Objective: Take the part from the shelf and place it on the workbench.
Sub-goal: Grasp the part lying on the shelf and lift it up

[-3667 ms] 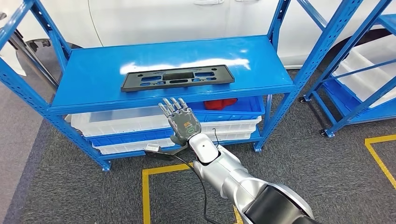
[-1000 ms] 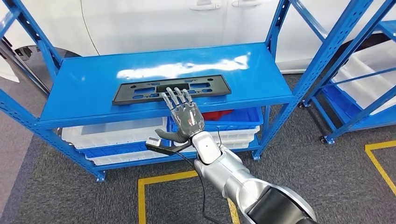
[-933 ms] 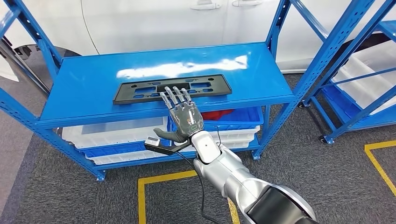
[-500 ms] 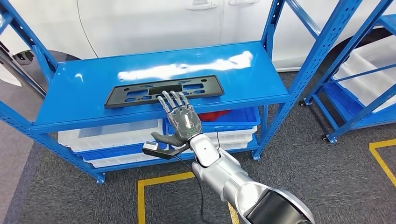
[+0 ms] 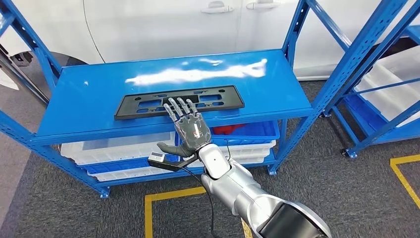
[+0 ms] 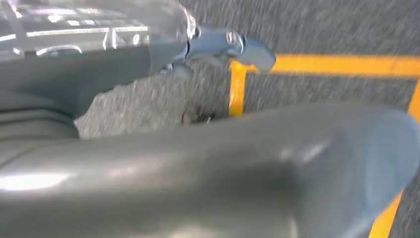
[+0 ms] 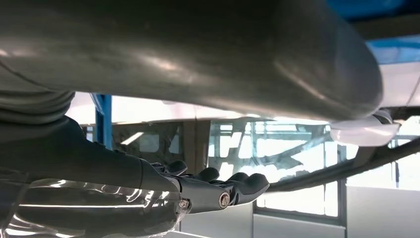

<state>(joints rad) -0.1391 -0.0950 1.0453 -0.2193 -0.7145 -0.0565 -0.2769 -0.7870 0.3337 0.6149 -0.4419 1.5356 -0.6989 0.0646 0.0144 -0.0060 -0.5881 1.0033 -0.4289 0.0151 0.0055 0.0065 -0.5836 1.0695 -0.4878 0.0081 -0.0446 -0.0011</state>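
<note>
The part (image 5: pixel 179 102), a flat black plate with cut-outs, lies on the top board of the blue shelf (image 5: pixel 99 84), near its front edge and roughly centred. It has not been lifted, so the task is at its opening step: the reach is under way, while the grasp, the carry and the placing on the surface are all left to do.

The right hand (image 5: pixel 187 128) is raised in front of the shelf with its fingers (image 5: pixel 174 106) spread and pointing up and the thumb held out to the side; it holds nothing. In the head view the fingertips overlap the part's near edge, but that view cannot settle whether they touch it or hover short of it. The right wrist view, looking along the underside of the hand, shows the dark fingers (image 7: pixel 237 186) stretched out with nothing between them, yet the part itself cannot be made out there.

The left hand (image 6: pixel 208 168) appears as a blurred grey mass close to its wrist camera, above dark carpet with yellow floor tape (image 6: pixel 346 65); whether its fingers are apart or closed cannot be told.

No workbench can be identified, so the goal spot is unknown. Below the top board sit white and blue bins (image 5: pixel 124 148), with something red (image 5: pixel 229 129) partly hidden in one of them. A second blue rack (image 5: pixel 386 99) is cut off at the edge.
</note>
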